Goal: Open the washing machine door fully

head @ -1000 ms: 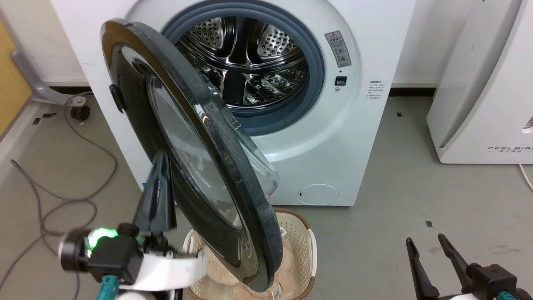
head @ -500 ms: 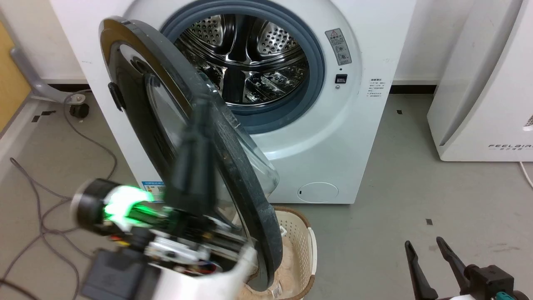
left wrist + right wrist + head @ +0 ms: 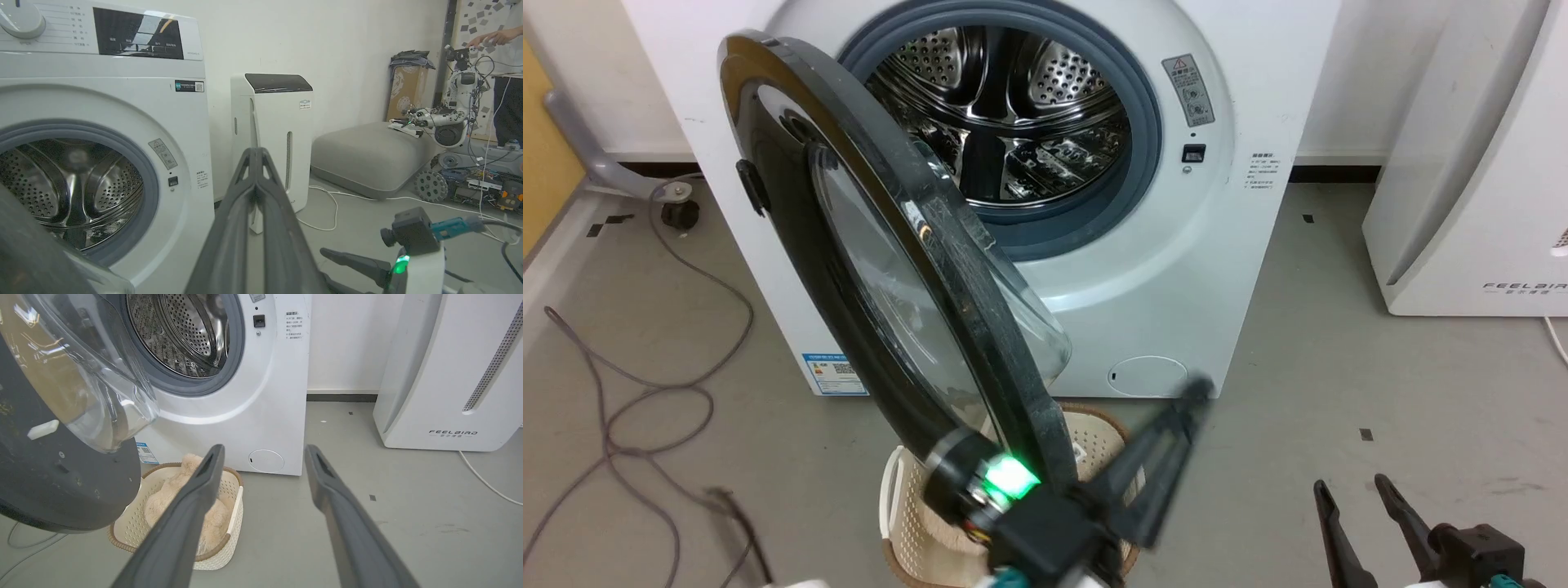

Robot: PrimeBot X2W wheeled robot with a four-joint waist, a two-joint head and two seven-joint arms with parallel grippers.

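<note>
The washing machine [image 3: 1241,269] stands on the floor with its steel drum [image 3: 1005,106] exposed. The washing machine door [image 3: 792,204] is hinged on the robot's left. It juts out at roughly a half-open angle, with its glass bowl [image 3: 81,375] facing the drum, so the task looks only partly done. The door has yet to swing back towards the machine's front on the hinge side. To the right, well apart from the machine, sits the white FEELBIRD appliance [image 3: 1462,204], which leaves that side of the floor free for the arms. A woven laundry basket [image 3: 233,522] holding something beige and plush [image 3: 179,498] sits on the floor right under the door's free lower edge. Anything working low near that edge has to stay above the basket. The left tool [image 3: 1192,400] is blurred in the head view. Its wrist is just beside the bottom of the door's rim, on the drum side, and its fingers slant up and away, not touching the door as far as I can tell. The left wrist view shows its fingers [image 3: 255,163] pressed together and holding nothing. That probably suits a push against the door's inner face better than a grip. The right tool [image 3: 263,451] hangs low at the right with its fingers spread and empty. It is aimed towards the machine's base and appears to be parked clear of the door's swing.
</note>
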